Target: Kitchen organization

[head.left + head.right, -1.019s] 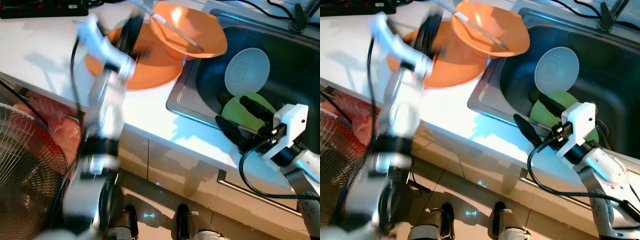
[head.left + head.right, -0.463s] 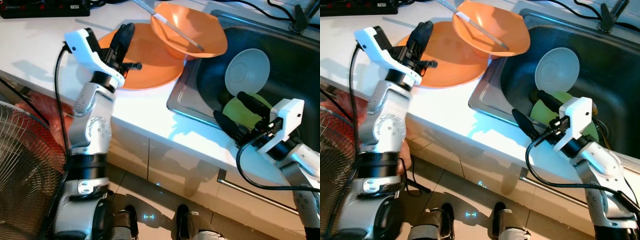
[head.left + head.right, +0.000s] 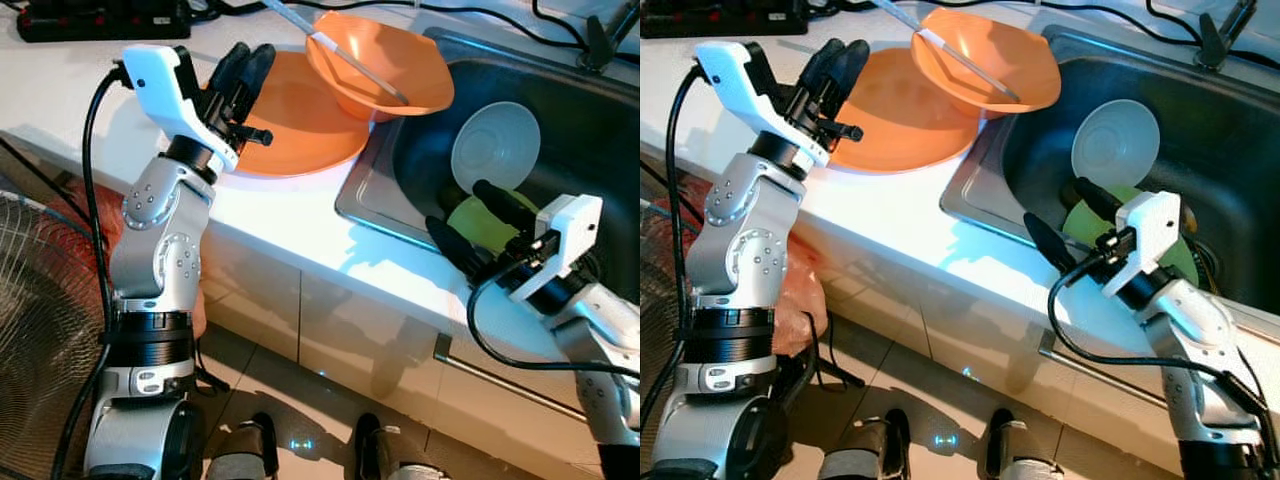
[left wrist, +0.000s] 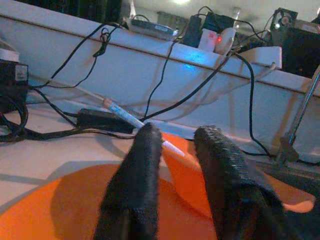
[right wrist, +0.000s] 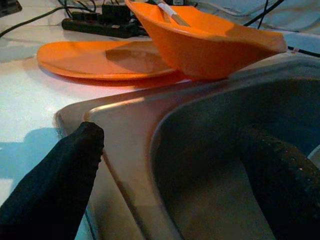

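The left gripper [image 3: 245, 65] has steadied over the orange plate [image 3: 300, 120], slightly farther from the orange bowl [image 3: 385, 65], jaws nearly closed, empty. The right gripper [image 3: 470, 220] stays wide open, empty, at the sink [image 3: 590, 130] rim.

No words, labels, brands or numbers can be read anywhere in these pictures.
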Available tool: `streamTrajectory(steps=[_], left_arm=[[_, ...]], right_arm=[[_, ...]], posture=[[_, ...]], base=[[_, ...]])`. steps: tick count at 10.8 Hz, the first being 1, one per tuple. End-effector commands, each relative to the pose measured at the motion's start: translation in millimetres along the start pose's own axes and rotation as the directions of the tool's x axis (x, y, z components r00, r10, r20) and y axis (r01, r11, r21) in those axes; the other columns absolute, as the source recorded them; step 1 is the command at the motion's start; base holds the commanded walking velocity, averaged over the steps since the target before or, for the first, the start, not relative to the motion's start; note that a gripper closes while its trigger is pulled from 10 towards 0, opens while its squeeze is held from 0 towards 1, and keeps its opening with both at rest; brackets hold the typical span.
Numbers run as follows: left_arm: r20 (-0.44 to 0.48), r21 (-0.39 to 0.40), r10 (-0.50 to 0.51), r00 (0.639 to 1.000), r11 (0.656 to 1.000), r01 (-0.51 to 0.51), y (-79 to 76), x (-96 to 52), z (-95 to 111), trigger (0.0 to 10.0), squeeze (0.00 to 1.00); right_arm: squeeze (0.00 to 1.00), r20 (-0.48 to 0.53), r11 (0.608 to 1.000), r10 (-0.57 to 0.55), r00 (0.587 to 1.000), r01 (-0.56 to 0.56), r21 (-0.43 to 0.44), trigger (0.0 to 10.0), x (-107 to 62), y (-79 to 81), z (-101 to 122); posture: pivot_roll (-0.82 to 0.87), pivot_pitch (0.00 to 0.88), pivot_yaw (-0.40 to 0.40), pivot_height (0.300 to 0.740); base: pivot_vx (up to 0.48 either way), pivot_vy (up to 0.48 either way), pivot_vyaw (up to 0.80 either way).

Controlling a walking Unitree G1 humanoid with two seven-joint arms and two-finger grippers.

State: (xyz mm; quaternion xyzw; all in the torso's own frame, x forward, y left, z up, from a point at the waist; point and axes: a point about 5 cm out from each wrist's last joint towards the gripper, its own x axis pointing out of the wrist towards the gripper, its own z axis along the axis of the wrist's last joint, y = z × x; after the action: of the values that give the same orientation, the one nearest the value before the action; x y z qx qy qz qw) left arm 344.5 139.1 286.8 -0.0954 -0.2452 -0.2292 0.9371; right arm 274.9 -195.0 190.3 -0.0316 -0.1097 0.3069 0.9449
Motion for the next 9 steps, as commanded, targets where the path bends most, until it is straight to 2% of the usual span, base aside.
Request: streamTrajectory(steps=[1,4,5,6,9], left_arm=[[-0.005,0.005,-0.010,1.000,1.000,0.010,-4.3,-1.5,-0.4,10.0,1.00],[-0.042,-0.019,0.007,0.999,1.000,-0.007,-7.5,-5.4,-13.9,10.0,1.00],[-0.051,0.007,0.019,0.999,1.000,-0.019,-9.9,-6.0,-17.5,10.0,1.00],[-0.069,0.078,0.025,0.997,0.997,-0.020,-14.0,-5.8,-21.1,10.0,1.00],[-0.078,0.098,0.007,0.997,0.995,0.001,-17.8,-5.0,-23.6,10.0,1.00]], right_arm=[[0.00,-0.104,0.999,0.001,0.995,0.005,0.049,10.0,-4.8,4.2,-23.8],[0.00,-0.094,0.999,-0.027,0.995,0.030,0.035,10.0,-4.9,1.8,-23.8],[0.00,-0.089,0.998,-0.046,0.995,0.049,0.026,10.0,-4.5,-0.8,-23.0],[0.00,-0.079,0.998,-0.063,0.995,0.065,0.022,10.0,-3.3,-3.2,-21.7],[0.00,-0.074,0.998,-0.065,0.995,0.066,0.023,10.0,-1.7,-3.1,-21.7]], posture=[[0.00,0.212,0.008,0.740],[0.00,0.219,0.010,0.740],[0.00,0.219,0.010,0.740],[0.00,0.219,0.010,0.740],[0.00,0.218,0.011,0.740]], base=[[0.000,0.000,0.00],[0.000,0.000,0.00],[0.000,0.000,0.00],[0.000,0.000,0.00],[0.000,0.000,0.00]])
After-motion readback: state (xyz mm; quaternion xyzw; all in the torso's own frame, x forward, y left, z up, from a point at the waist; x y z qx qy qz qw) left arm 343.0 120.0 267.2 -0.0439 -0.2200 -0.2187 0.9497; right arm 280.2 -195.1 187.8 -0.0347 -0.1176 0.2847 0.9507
